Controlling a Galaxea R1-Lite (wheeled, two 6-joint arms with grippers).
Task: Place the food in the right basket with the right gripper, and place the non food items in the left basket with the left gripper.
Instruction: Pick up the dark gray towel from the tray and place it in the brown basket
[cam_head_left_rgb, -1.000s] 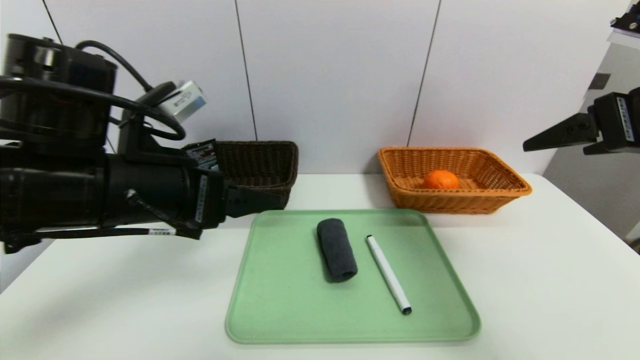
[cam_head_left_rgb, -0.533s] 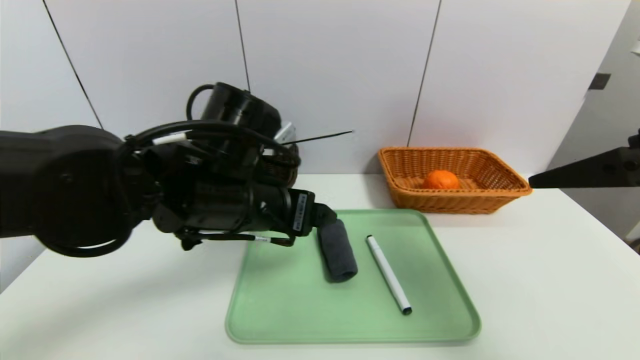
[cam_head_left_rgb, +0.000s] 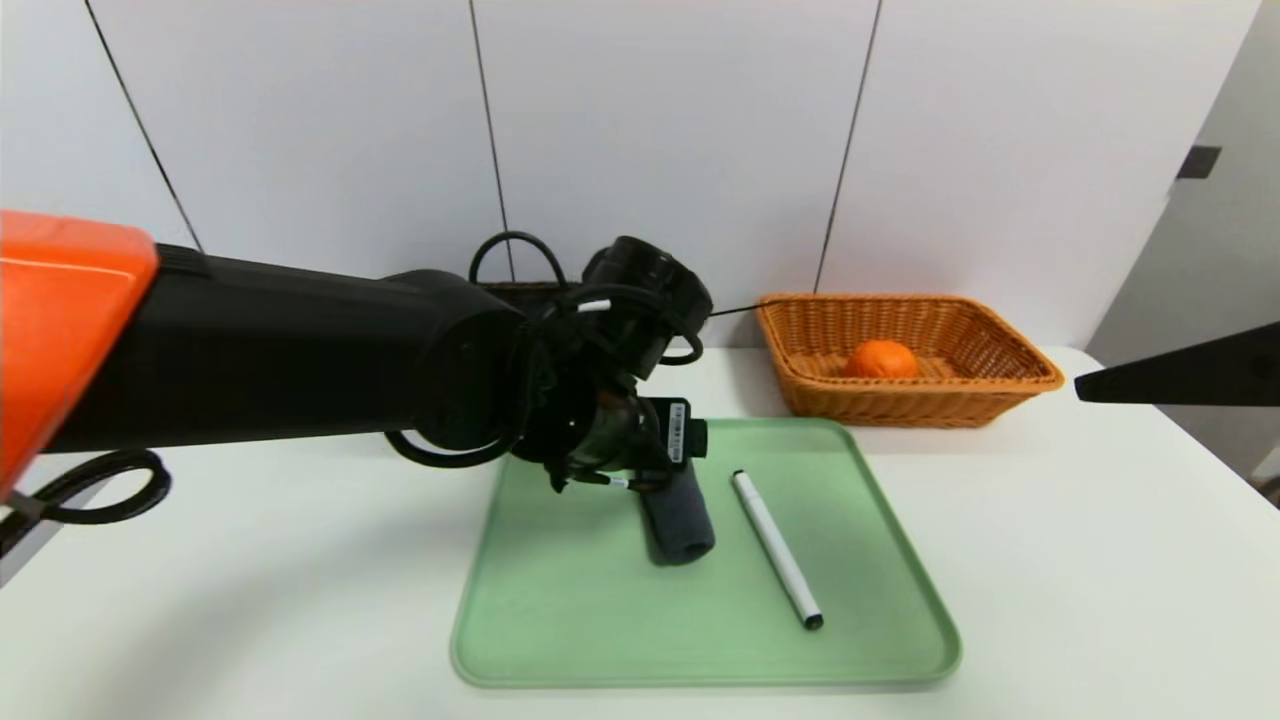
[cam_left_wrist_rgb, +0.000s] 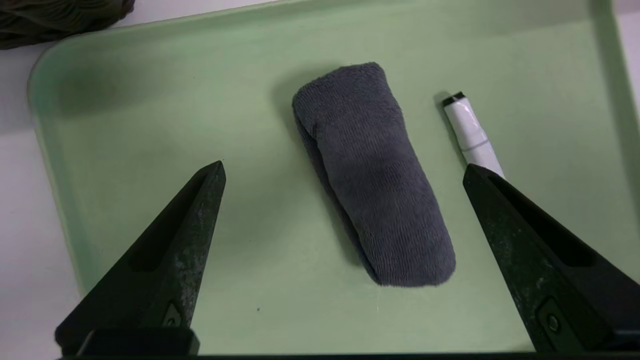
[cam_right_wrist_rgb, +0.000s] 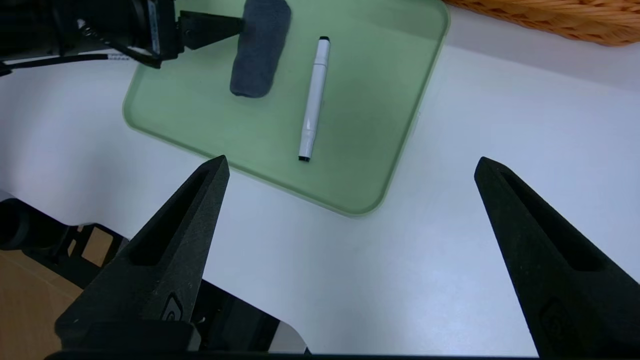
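The black left gripper with pointed jaws (cam_left_wrist_rgb: 344, 172) is positioned above the rolled dark grey cloth (cam_left_wrist_rgb: 375, 180), its jaws spread wide and empty; the cloth lies toward the far edge of the green rectangular tray (cam_head_left_rgb: 580, 640), with the slim white black-tipped pen (cam_head_left_rgb: 778, 550) beside it, nearer the tray's right edge. The black right gripper (cam_right_wrist_rgb: 352, 160), likewise released, is beyond the tray's right edge, while the round orange fruit (cam_head_left_rgb: 881, 359) rests in the orange-tan wicker basket (cam_head_left_rgb: 900, 405) behind the tray's far right corner.
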